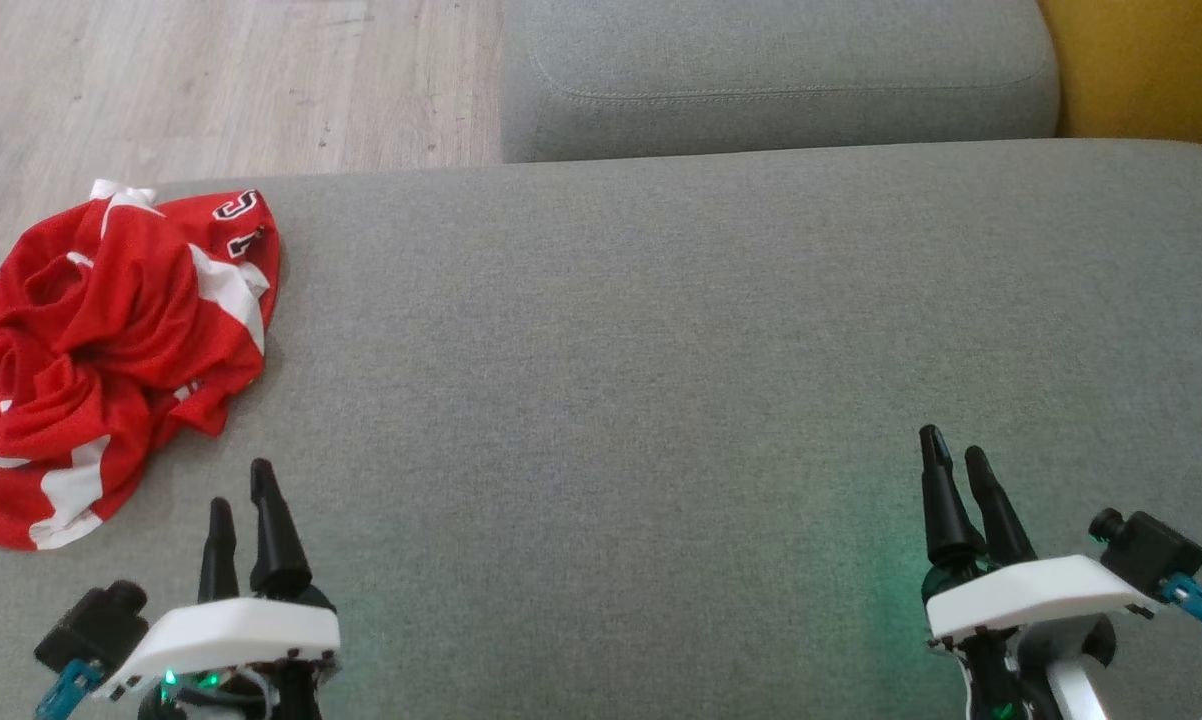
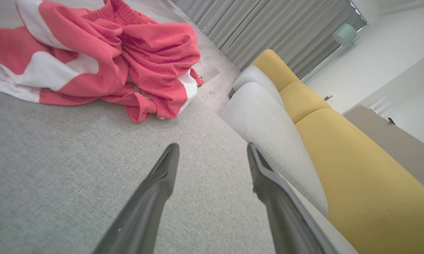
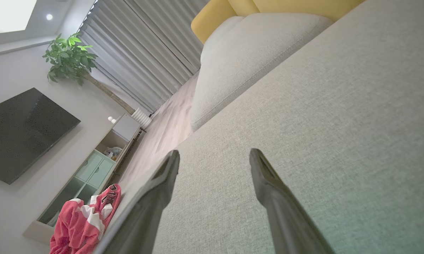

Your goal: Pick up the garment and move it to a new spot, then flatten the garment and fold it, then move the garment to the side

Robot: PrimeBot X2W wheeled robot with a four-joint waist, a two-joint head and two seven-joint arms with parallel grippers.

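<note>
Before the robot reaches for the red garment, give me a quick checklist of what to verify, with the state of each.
1. Left gripper open and empty: ok.
2. Right gripper open and empty: ok.
3. Garment in sight, ahead of the left gripper, untouched: ok.
4. Garment flat: not ok, it lies crumpled in a heap.
5. Bare grey cushion beside it for a new spot: ok.
6. Garment fully on the cushion, nothing over its left edge: cannot tell.

Grey sofa seat (image 1: 661,350) stretching wide, yellow cushion (image 1: 1151,70) beyond the right pincer (image 1: 953,441), grey curtains (image 3: 138,53), pale wood floor (image 1: 211,80).
</note>
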